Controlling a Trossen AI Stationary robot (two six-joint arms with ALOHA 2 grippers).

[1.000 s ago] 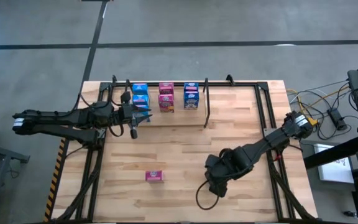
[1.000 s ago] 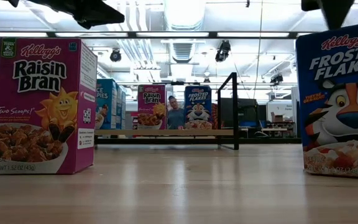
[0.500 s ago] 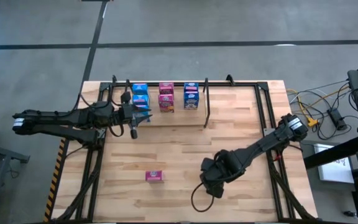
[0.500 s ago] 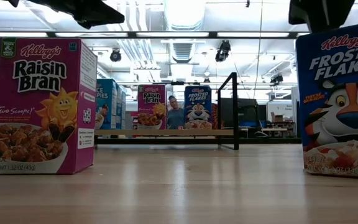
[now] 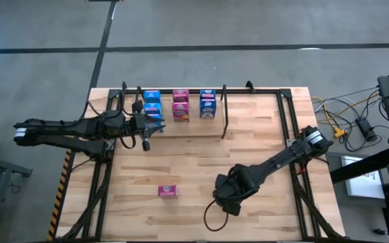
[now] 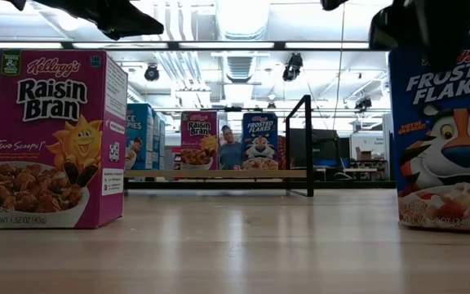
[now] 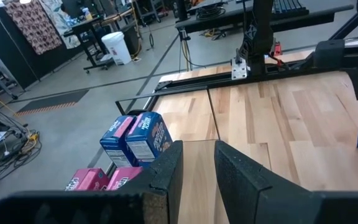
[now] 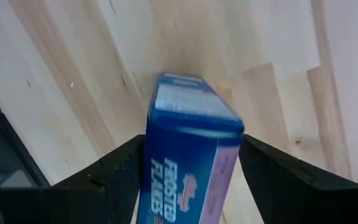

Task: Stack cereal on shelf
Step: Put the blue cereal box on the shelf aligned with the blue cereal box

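Observation:
A blue Frosted Flakes cereal box (image 6: 445,139) stands upright on the table near its front right. My right gripper (image 8: 191,140) points down over it, open, with one finger on either side of the box's top (image 8: 194,109). In the high view this gripper (image 5: 227,197) hides the box. A pink Raisin Bran box (image 5: 167,191) stands on its base at the front left. The shelf (image 5: 225,111) along the far edge holds blue (image 5: 152,102), pink (image 5: 180,105) and blue (image 5: 208,104) boxes. My left gripper (image 7: 197,152) hovers by the shelf's left end, narrowly open and empty. My right gripper comes at the blue box from above, and its fingers (image 8: 126,165) straddle the two narrow sides just below the top. I cannot tell whether they touch the box. The box stands upright with its base on the table.
Black slanted support frames (image 5: 100,182) run along the table's left and right sides (image 5: 296,135). An upright black divider (image 6: 308,147) rises at the shelf's right part. Bare wood (image 5: 181,155) lies between the shelf and the two loose boxes.
My right gripper has come down over the blue box, shifted a little toward the table's left edge, and rolled somewhat. In the low view its dark fingers now overlap the box's top. The box has stayed in place.

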